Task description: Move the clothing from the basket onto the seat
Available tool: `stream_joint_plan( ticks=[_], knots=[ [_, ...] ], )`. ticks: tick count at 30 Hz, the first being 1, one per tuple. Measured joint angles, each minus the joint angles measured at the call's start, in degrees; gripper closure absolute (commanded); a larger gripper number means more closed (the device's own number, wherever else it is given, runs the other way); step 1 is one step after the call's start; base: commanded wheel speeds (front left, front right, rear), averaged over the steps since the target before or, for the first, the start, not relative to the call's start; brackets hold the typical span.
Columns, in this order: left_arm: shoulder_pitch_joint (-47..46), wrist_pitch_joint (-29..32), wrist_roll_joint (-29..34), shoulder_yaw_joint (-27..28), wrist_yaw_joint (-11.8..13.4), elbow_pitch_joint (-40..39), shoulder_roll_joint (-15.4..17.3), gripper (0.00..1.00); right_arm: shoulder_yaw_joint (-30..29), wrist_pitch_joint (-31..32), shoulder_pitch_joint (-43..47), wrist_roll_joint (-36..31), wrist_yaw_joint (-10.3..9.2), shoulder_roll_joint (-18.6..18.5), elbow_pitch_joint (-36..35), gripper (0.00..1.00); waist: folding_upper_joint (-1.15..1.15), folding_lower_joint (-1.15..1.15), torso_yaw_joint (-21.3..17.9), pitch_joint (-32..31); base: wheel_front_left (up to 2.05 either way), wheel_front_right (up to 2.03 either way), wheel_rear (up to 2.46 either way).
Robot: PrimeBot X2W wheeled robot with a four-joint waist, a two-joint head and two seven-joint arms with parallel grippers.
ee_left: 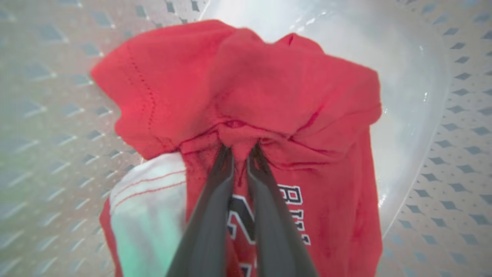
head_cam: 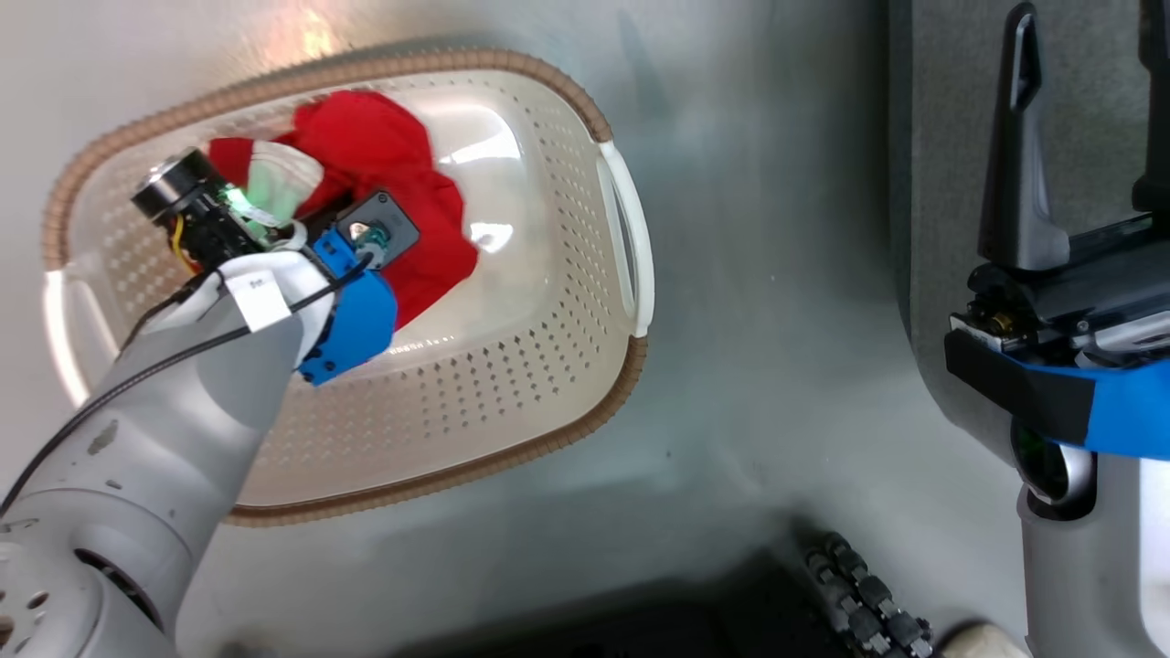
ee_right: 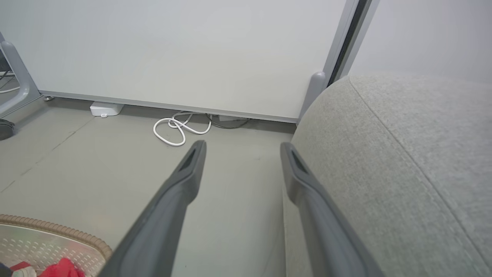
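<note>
The left hand (ee_left: pixel 240 149) pinches narrow on a fold of the soft red jersey clothing (ee_left: pixel 292 88) in the cream perforated plastic basket (head_cam: pixel 548 439), so it should lift straight up until trailing cloth hangs clear, then swing right to the grey fabric sofa seat (ee_right: pixel 403 161).

A grey floor (ee_right: pixel 96 165) runs up to a pale wall panel (ee_right: pixel 173 50). A white cable (ee_right: pixel 177 129) lies looped on the floor at the panel's foot. A small white box (ee_right: pixel 105 109) sits to the cable's left. A dark wheel (ee_right: pixel 4 129) shows at the far left edge.
</note>
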Motion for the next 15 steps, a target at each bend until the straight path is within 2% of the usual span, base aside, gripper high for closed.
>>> stream_joint_plan(
  ticks=[15],
  knots=[
    [5.2, -8.5, -6.0, 1.8, 0.0, -0.8, -4.3, 1.0, -1.2, 0.0, 1.9, 0.8, 0.0, -0.4, 5.8, 0.0, 0.0, -0.01, 3.5, -13.8, 0.0, 0.0, 0.0]
  ],
)
